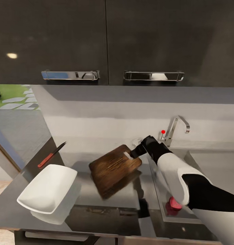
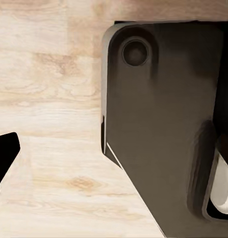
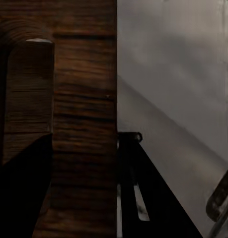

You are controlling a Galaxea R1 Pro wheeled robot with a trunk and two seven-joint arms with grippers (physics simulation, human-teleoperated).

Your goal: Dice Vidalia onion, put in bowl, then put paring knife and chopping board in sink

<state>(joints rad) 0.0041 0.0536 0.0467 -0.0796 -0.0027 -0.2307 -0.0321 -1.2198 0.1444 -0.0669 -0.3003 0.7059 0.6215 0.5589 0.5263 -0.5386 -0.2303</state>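
My right gripper point(image 1: 135, 151) is shut on the handle-hole end of the dark brown chopping board point(image 1: 113, 168), holding it tilted above the countertop point(image 1: 83, 204), where it casts a shadow. In the right wrist view the board point(image 3: 79, 99) runs between my dark fingers point(image 3: 143, 198). The red-handled paring knife point(image 1: 50, 154) lies at the counter's far left. In front of it, near the edge, sits the white bowl point(image 1: 47, 187). The sink point(image 1: 212, 166) is on the right, under my right arm. No diced onion can be made out. In the left wrist view, one dark fingertip point(image 2: 5, 154) hangs over a wooden floor.
A chrome tap point(image 1: 174, 127) with a red-tipped lever stands behind the sink. A pinkish-red round thing point(image 1: 173, 206) lies in the basin, partly hidden by my arm. Dark wall cabinets point(image 1: 106, 41) hang overhead. A dark grey part of the robot point(image 2: 158, 124) is below the left wrist.
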